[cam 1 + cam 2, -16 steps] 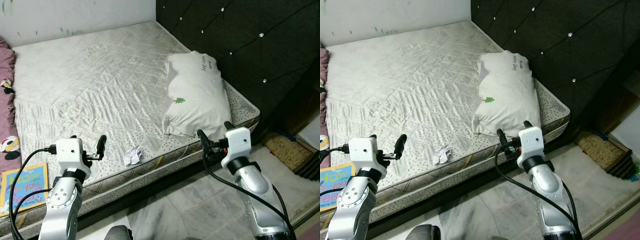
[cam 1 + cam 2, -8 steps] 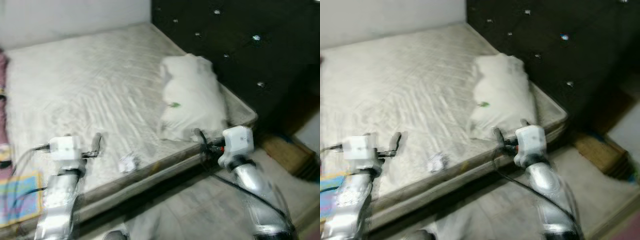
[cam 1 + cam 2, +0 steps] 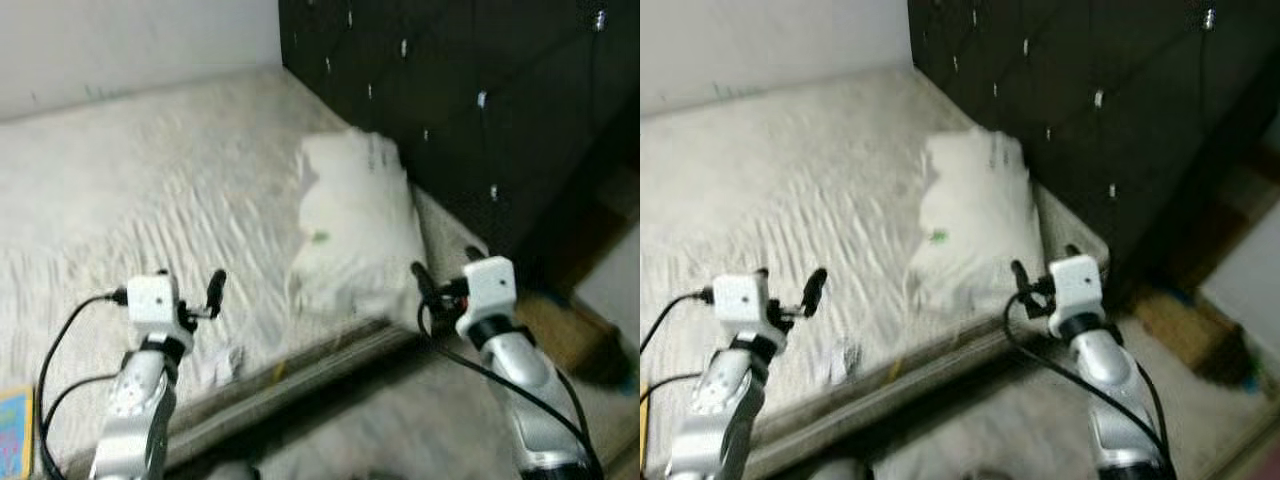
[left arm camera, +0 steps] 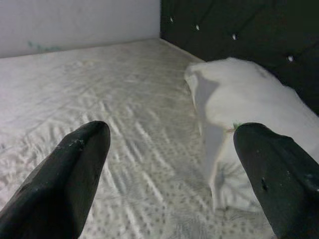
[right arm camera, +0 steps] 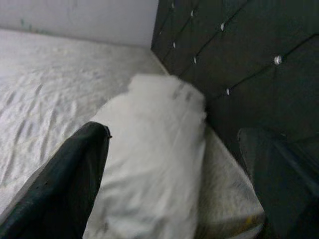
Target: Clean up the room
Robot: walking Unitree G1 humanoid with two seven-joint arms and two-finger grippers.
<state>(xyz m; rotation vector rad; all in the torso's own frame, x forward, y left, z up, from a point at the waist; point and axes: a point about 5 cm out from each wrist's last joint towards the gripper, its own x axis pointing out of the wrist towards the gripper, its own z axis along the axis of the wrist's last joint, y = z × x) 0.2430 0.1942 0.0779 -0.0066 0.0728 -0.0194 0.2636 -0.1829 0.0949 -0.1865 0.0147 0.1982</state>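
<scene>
2 end effectors are raised at the mattress [image 3: 150, 190] edge, both with fingers spread and empty: the left end effector [image 3: 190, 300] has crumpled paper [image 3: 232, 360] just below it, the right end effector [image 3: 440, 285] has the white pillow [image 3: 350, 225] just ahead. Compared with 1 second ago the whole scene has slid leftward, so the camera turned; nothing is picked up yet. Motion blur smears the paper and floor.

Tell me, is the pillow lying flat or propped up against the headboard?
Lying flat. The pillow rests lengthwise on the mattress, beside the dark headboard, not leaning up on it.
</scene>
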